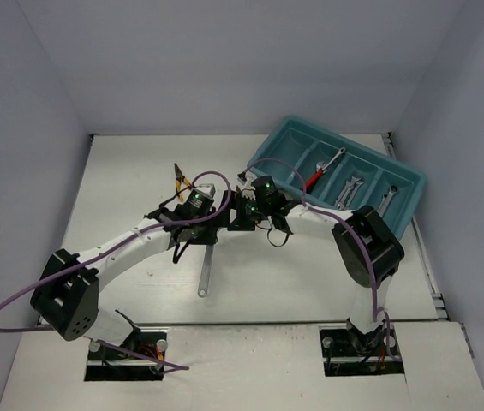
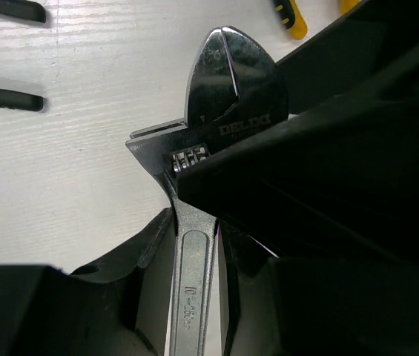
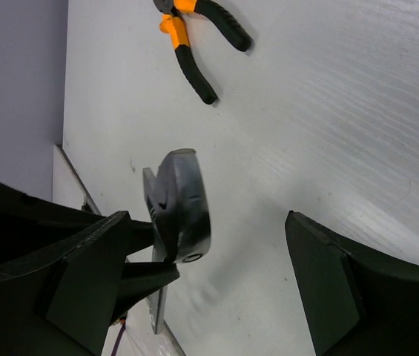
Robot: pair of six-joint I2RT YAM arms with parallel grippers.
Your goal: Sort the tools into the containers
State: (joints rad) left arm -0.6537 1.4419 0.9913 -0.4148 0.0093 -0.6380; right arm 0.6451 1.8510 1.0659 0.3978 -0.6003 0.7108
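My left gripper [image 1: 207, 210] is shut on the neck of a silver adjustable wrench [image 1: 205, 270], whose handle points toward the near edge. In the left wrist view the wrench [image 2: 228, 89] runs between my fingers [image 2: 146, 252]. My right gripper [image 1: 235, 210] is open right beside the wrench head. In the right wrist view the head [image 3: 181, 204] hangs by the gripper's [image 3: 209, 285] left finger, not gripped by it. The teal tray [image 1: 291, 141] stands far right and holds a red-handled wrench [image 1: 314, 177] and silver wrenches [image 1: 349, 188].
Orange-handled pliers [image 1: 182, 180] lie on the table just beyond my left gripper; they also show in the right wrist view [image 3: 198, 37]. Black tool handles [image 2: 5, 98] lie left in the left wrist view. The right arm's elbow [image 1: 368, 244] stands near the tray's front.
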